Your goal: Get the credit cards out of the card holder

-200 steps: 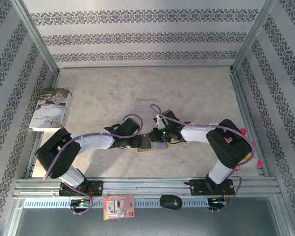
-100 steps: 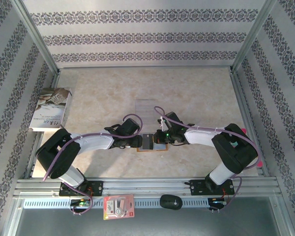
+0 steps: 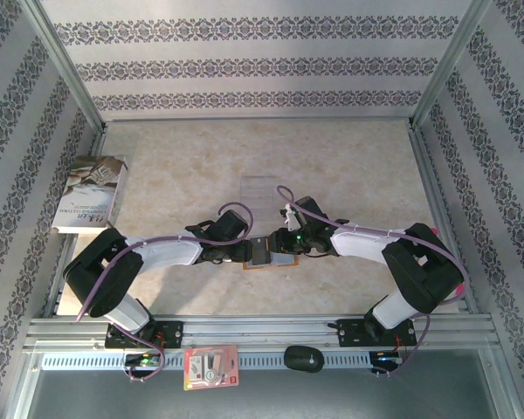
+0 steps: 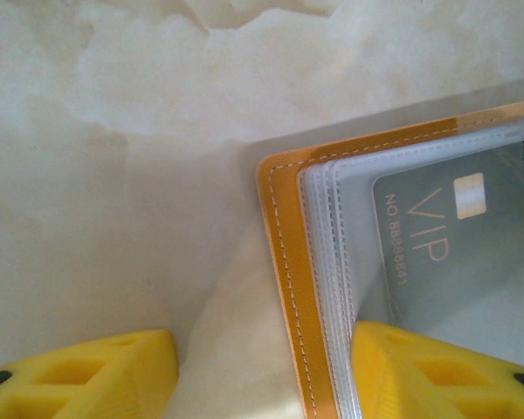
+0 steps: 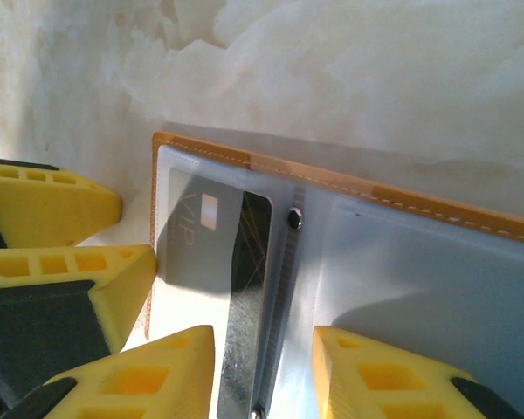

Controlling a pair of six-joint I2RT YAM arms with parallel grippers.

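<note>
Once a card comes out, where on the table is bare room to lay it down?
Widest free patch: the far tabletop between the clear stand and the back wall. Also bare: between the book and the stand, and beyond the right arm. Crowded: the card holder, hemmed by that and the left arm.

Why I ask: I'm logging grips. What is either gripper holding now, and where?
Nothing is clamped. The right gripper stands open astride the credit card edge in the card holder; the left gripper, open, has one finger over its corner.

Left arm point(image 3: 162, 251) and right arm point(image 3: 367, 240) folded inward, wrists close together, left jaws and right jaws parted.
</note>
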